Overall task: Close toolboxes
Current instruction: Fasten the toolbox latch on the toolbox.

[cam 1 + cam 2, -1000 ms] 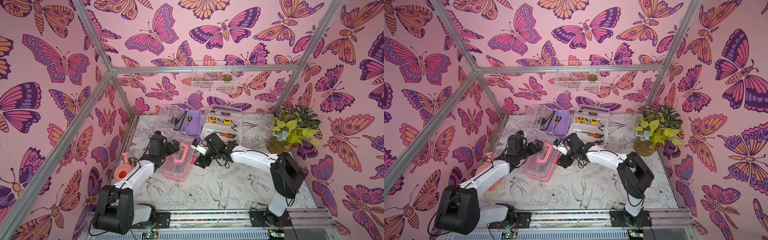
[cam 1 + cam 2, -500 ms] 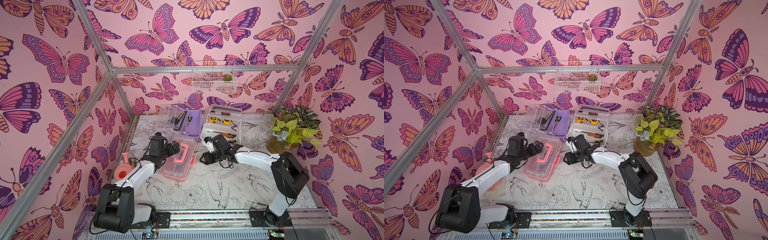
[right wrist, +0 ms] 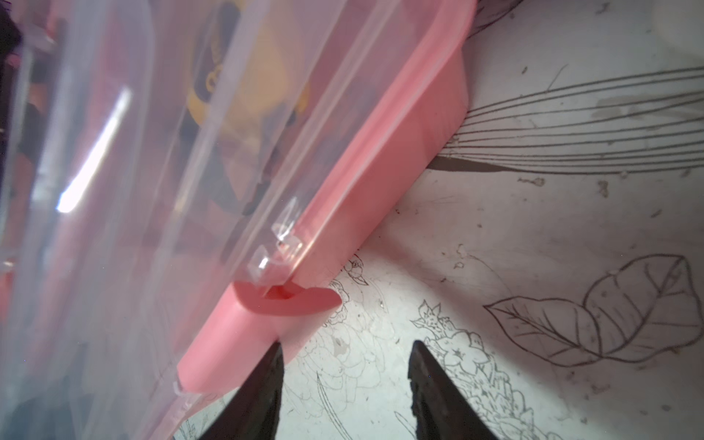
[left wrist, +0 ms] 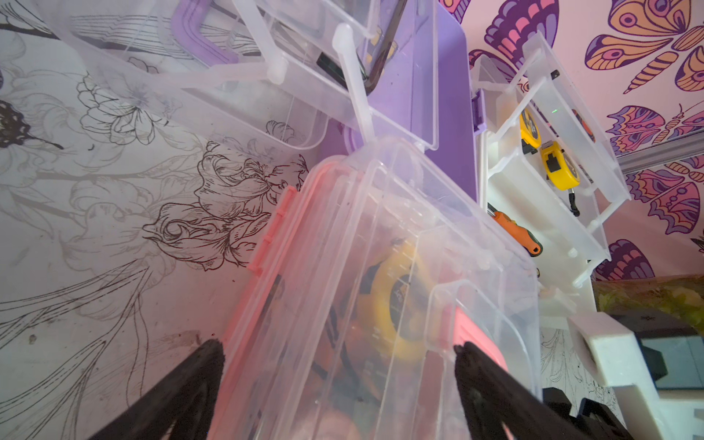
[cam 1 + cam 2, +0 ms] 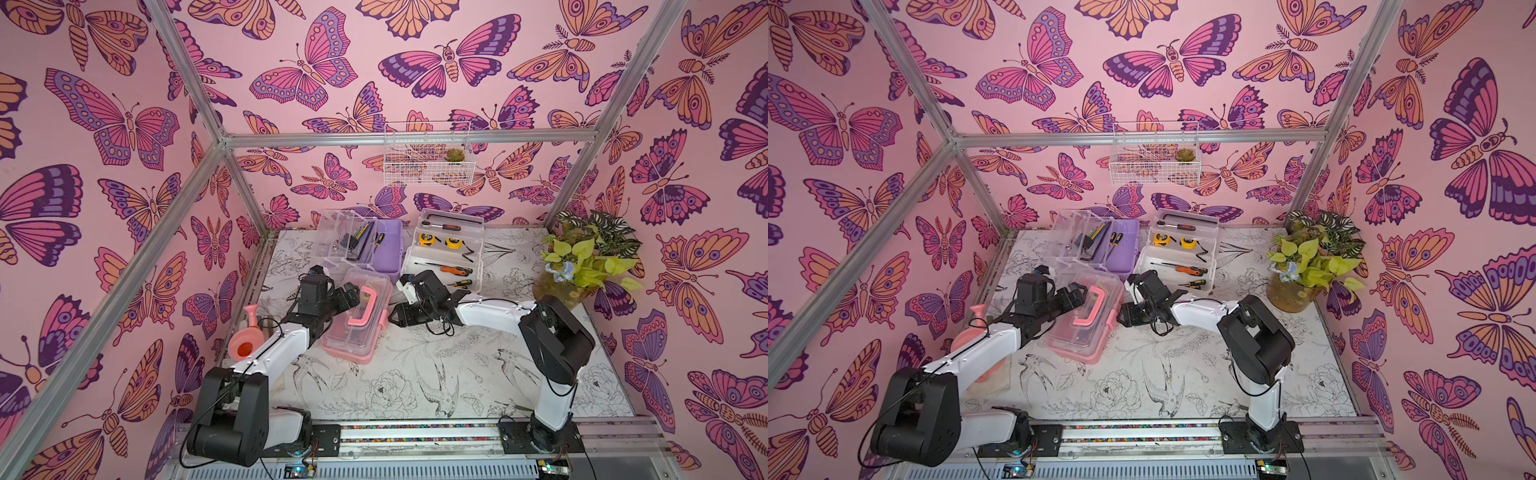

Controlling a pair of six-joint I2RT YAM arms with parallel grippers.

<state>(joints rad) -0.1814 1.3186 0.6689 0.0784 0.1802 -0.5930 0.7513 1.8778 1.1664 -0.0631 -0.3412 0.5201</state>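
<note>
Pink toolbox: the pink toolbox [image 5: 355, 332] lies on the table [image 5: 415, 374], in front of the other two, with its clear lid down over the base and its pink handle [image 5: 362, 305] flat on top.
Latch: seen from the right wrist, the lid's clear tab sits at the pink catch [image 3: 289, 301]; whether it has snapped home cannot be told.
Purple toolbox: the purple toolbox [image 5: 386, 249] stands open just behind the pink one, its clear trays [image 5: 345, 237] fanned out and lid thrown back.
White toolbox: the white toolbox [image 5: 411, 257] is open beside the purple one, with tape measures [image 5: 426, 240] and screwdrivers [image 5: 455, 270] exposed.
Left gripper: the left gripper [image 4: 337, 344] is spread wide across the pink lid, clasping nothing.
Right gripper: the right gripper [image 3: 347, 344] is partly parted and empty, one finger right by the pink base's latch side.
Progress: one box looks closed or nearly so; two remain fully open.
Surroundings: a watering can [image 5: 245, 340] stands by the left arm and a potted plant [image 5: 590, 257] in the far corner.
</note>
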